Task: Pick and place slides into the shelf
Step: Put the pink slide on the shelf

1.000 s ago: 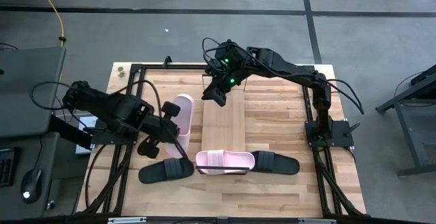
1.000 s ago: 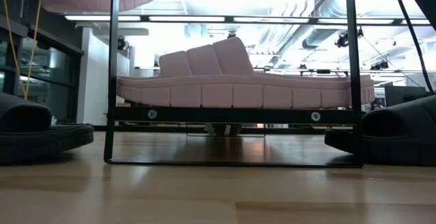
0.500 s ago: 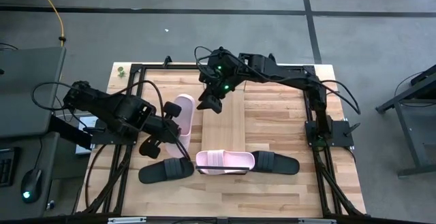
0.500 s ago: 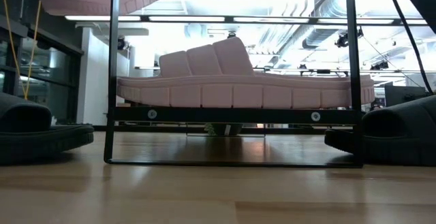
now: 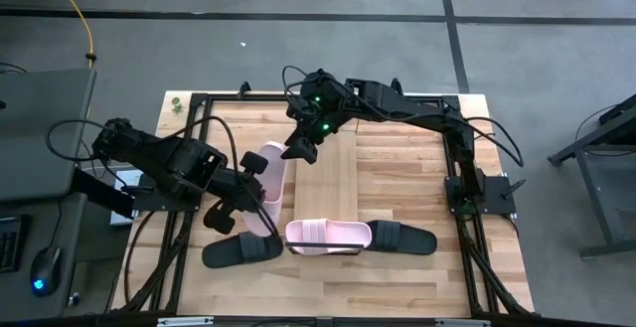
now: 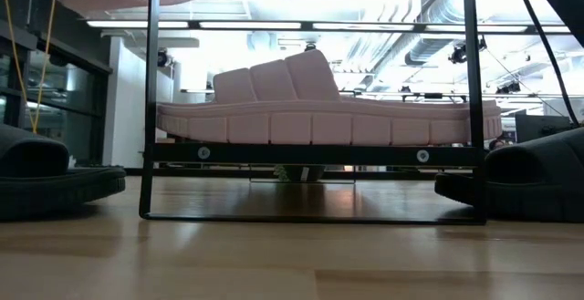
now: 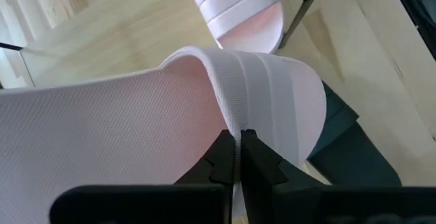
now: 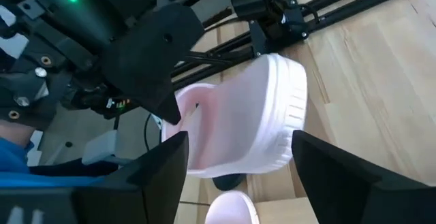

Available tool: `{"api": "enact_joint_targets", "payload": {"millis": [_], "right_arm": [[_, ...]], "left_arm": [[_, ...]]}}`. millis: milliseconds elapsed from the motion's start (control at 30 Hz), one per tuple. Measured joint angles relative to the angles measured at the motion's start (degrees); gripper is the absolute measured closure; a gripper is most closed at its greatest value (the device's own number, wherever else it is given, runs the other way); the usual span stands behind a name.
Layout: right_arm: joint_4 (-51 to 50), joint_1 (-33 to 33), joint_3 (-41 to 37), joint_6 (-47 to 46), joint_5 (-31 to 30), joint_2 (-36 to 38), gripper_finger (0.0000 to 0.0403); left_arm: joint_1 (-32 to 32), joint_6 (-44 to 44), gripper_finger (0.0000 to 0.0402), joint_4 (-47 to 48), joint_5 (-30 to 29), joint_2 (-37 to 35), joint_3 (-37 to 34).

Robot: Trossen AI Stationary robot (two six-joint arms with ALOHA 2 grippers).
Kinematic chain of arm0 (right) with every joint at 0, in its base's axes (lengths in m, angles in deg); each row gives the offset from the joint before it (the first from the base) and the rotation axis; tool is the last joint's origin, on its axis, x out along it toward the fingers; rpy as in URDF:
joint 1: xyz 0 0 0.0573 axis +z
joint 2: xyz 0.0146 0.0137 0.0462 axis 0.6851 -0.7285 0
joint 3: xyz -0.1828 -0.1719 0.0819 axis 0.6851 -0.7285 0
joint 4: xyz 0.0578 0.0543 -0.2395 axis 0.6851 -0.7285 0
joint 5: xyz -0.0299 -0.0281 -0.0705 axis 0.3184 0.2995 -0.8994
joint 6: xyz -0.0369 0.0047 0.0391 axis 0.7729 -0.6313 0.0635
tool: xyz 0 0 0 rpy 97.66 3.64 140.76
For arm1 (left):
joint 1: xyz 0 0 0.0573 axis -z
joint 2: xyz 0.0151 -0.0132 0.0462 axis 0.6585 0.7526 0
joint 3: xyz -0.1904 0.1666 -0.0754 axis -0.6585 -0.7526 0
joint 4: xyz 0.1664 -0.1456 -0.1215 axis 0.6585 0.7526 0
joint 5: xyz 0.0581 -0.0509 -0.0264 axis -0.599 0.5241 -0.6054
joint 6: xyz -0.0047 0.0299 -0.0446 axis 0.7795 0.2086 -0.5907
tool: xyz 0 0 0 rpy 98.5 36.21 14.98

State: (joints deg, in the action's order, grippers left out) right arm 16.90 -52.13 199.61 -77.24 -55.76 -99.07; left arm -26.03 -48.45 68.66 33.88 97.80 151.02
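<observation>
— Left gripper (image 7: 238, 157)?
— Clamped on the strap of a pink slide (image 5: 264, 173), held above the table left of the shelf (image 5: 328, 183).
— Right gripper (image 5: 298, 149)?
— Fingers spread, hovering by that slide's far end.
— Remaining slides?
— Second pink slide (image 5: 328, 235) across the shelf's near end, a black slide (image 5: 241, 249) on one side, another black slide (image 5: 402, 238) on the other.

no readable text, no labels, no brand marks, no numbers, no signs in any view
</observation>
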Motion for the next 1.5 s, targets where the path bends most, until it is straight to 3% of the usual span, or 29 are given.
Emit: {"api": "enact_joint_targets", "payload": {"millis": [533,933,1500], "right_arm": [[0.61,-0.21,0.02,-0.55,1.53,-3.39,0.015],[0.56,-1.84,0.02,-0.39,1.06,-3.37,0.015],[3.2,2.21,0.0,-0.43,1.58,-4.71,0.015]], "left_arm": [[0.04,0.72,0.0401,-1.09,1.35,0.0,0.0],[3.66,0.07,0.0401,-0.71,-0.68,0.0,0.0],[3.61,0.31,0.0401,-0.99,-1.93,0.0,0.0]]}}
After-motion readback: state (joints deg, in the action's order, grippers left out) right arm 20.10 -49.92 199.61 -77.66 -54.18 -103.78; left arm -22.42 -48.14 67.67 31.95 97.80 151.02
